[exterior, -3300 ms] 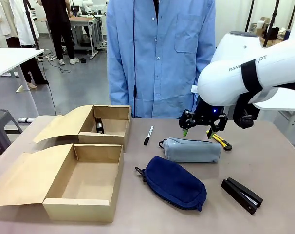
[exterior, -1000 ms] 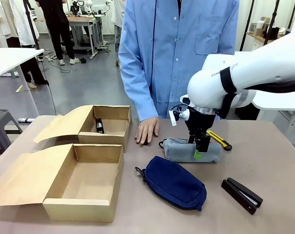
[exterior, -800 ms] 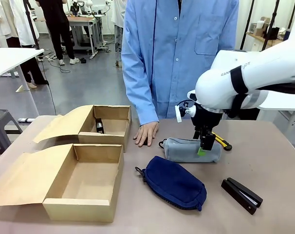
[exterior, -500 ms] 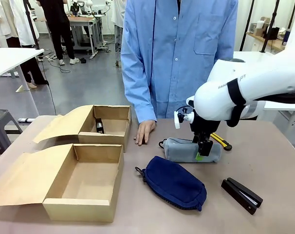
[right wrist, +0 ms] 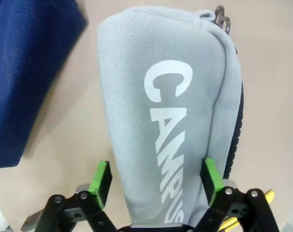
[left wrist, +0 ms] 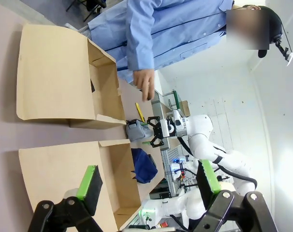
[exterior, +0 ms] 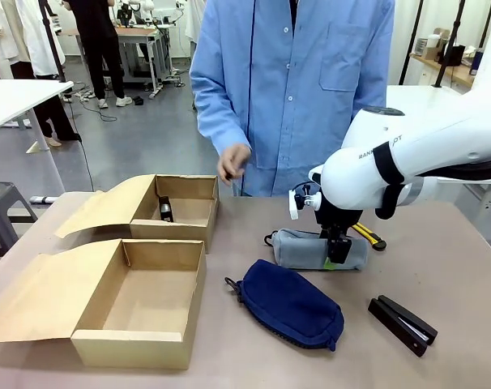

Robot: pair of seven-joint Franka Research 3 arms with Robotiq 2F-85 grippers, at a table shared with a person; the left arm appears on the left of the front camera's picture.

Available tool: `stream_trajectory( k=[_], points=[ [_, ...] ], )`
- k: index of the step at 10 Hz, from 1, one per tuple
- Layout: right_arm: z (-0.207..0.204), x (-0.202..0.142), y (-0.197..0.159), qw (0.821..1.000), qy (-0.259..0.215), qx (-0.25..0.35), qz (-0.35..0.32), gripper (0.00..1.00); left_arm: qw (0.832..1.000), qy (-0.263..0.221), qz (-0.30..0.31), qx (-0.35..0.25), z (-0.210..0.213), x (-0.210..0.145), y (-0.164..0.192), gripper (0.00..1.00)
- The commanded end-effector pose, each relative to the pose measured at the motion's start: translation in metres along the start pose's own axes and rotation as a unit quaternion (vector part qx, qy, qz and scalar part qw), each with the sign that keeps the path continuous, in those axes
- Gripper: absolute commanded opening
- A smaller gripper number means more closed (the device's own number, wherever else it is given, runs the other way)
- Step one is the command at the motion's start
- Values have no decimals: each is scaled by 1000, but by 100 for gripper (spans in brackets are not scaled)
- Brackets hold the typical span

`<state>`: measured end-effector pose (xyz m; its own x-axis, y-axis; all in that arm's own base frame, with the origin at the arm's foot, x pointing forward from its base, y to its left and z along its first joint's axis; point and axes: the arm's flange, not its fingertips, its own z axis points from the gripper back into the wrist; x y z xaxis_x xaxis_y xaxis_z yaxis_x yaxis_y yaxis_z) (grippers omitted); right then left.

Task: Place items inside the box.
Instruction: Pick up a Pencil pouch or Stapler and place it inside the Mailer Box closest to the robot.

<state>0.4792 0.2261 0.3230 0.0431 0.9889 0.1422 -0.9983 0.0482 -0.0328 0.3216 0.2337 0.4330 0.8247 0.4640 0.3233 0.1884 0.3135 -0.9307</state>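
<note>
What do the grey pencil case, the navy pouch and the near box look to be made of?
Grey pencil case: woven fabric, matte, with a fine pebbled weave and printed white lettering.
Navy pouch: soft textile, probably a similar weave; matte, with a sagging shape.
Near box: plain brown cardboard, unprinted, with folded flaps.

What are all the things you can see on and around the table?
near box: 1, brown, open, left front
far box: 1, brown, open, behind it, small dark thing inside
pencil case: 1, grey, table's middle
pouch: 1, navy, nearer the robot than the case
stapler: 1, black, right front
utility knife: 1, yellow-black, behind the case's right end
table: 1, brownish
person's hand: 1, raised over the far edge
right gripper: jaws either side of the case
left gripper: open, empty
</note>
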Motion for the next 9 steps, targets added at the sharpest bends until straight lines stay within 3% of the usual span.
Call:
stream_trajectory(
  k=[1, 2, 3, 4, 5, 9],
  points=[
    [1, -3, 2, 1000, 7, 7, 5, 41, 1000, -2, -11, -8, -1, -1, -1, 100],
    [1, -3, 2, 1000, 8, 16, 16, 28, 1000, -2, -11, -8, -1, -1, -1, 100],
    [1, -3, 2, 1000, 14, 19, 16, 0, 1000, -2, -11, -8, -1, -1, -1, 100],
    [0, -2, 2, 1000, 19, 20, 13, 23, 1000, -2, -11, -8, -1, -1, -1, 100],
    [1, -2, 1, 999, 19, 24, 10, 0, 1000, -2, -11, -8, -1, -1, -1, 100],
    [12, -3, 0, 999, 12, 26, -22, 0, 1000, -2, -11, -8, -1, -1, -1, 100]
  ],
)
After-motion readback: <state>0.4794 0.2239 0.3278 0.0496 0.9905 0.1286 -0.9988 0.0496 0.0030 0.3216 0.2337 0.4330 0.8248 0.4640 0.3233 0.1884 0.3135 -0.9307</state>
